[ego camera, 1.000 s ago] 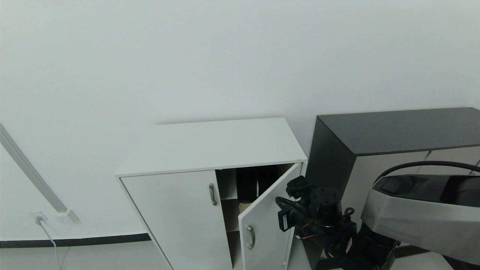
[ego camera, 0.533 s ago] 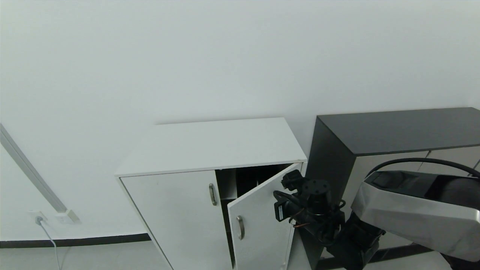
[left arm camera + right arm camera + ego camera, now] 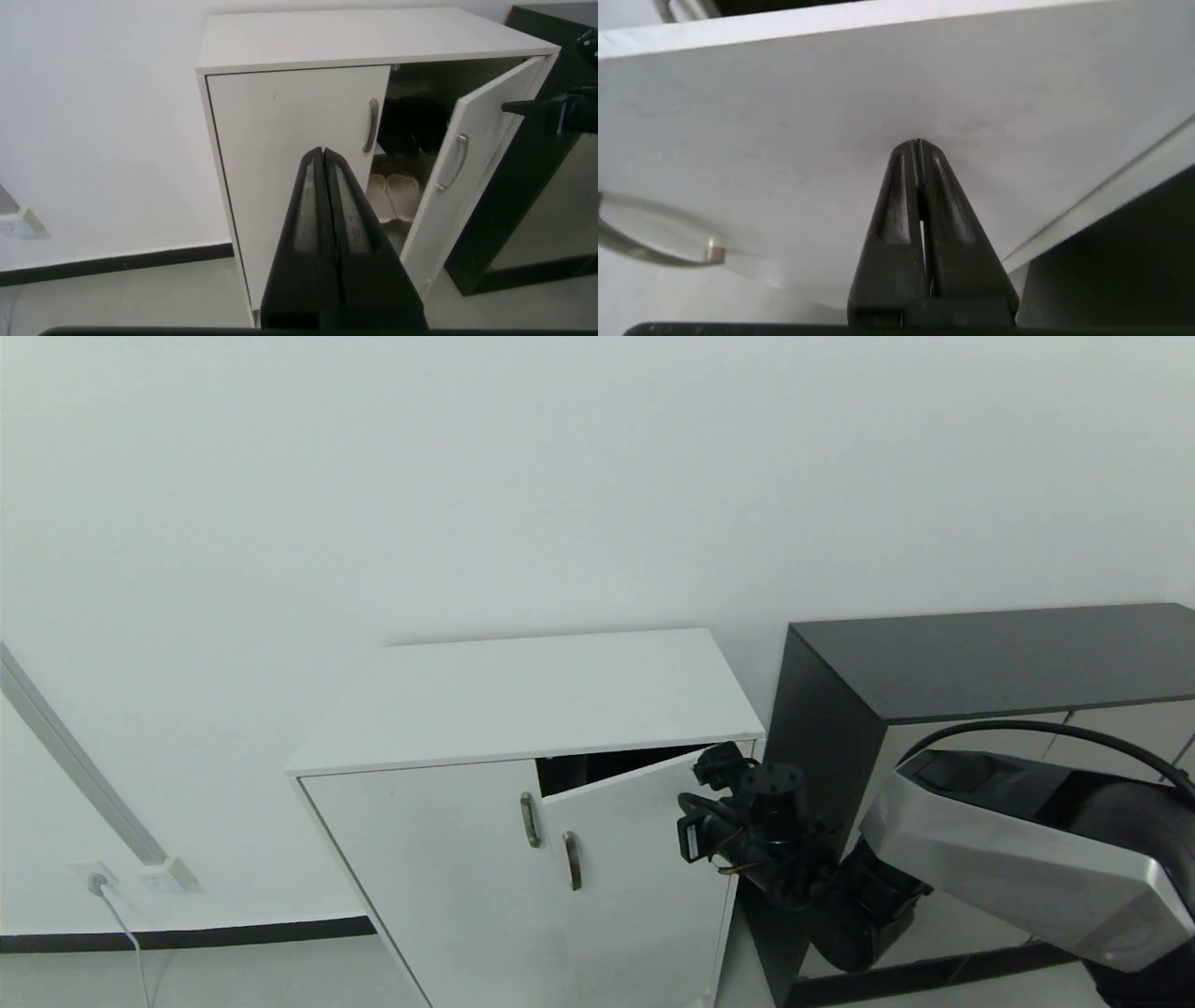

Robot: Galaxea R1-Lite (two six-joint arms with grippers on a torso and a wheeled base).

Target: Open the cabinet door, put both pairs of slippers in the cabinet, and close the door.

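Note:
The white cabinet [image 3: 523,700] has its left door [image 3: 420,868] closed and its right door [image 3: 635,877] slightly ajar, with a dark gap along the top. My right gripper [image 3: 693,800] is at the door's outer face near the hinge side. In the right wrist view it [image 3: 918,145] is shut with its tips against the white panel, and the door handle [image 3: 654,243] lies off to one side. The left wrist view shows a black pair of slippers [image 3: 411,126] on the upper shelf and a white pair [image 3: 392,191] below. My left gripper [image 3: 322,154] is shut and empty, in front of the cabinet.
A dark cabinet [image 3: 980,658] stands right beside the white one, close to my right arm. On the wall at the left are a socket with a cable [image 3: 93,877] and a slanted cable duct [image 3: 75,761]. Bare floor lies in front.
The right door has swung from about half open to nearly shut. My right gripper has moved left with it, staying against its face.

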